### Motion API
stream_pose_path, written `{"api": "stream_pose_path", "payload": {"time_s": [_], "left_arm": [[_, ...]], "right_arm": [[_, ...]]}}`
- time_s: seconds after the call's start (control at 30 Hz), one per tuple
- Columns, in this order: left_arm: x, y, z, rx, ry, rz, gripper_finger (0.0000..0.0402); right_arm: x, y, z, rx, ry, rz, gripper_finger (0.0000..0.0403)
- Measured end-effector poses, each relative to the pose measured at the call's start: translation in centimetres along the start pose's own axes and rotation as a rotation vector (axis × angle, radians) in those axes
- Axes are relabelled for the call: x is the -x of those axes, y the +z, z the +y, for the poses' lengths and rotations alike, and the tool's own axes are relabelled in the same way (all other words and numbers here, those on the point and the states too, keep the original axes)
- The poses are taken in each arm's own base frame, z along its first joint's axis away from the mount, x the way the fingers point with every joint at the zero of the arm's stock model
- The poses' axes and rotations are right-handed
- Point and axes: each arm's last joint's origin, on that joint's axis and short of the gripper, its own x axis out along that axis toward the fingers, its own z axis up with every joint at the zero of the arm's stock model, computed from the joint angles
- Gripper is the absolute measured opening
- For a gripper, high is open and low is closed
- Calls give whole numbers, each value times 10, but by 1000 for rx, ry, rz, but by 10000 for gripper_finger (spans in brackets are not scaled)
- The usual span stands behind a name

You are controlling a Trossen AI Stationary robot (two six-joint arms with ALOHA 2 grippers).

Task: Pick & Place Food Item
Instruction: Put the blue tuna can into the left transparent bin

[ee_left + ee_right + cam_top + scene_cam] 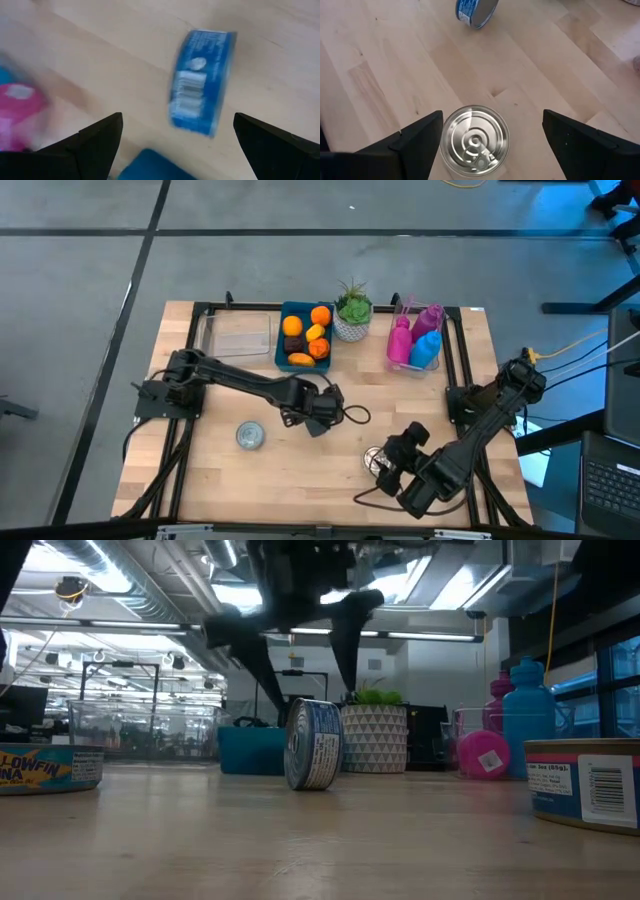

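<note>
Blue can (202, 82) stands on edge between open left fingers (100, 137).

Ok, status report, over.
Left gripper open above can on its edge. Right gripper open over flat can. Nothing blocking.

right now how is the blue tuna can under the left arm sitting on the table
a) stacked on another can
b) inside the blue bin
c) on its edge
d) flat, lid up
c, the blue tuna can stands on its rim on the table, label facing sideways, below the open left gripper.
</note>
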Motion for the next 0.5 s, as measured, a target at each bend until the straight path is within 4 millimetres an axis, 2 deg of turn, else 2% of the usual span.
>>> {"api": "stream_pose_path", "payload": {"time_s": [0.33,0.5], "left_arm": [[-24,13,-7,-29,-42,-2,370],[-25,14,-6,-40,-32,-7,346]], "right_arm": [[3,-3,2,-1,20,-21,341],[3,-3,3,-5,26,-21,341]]}}
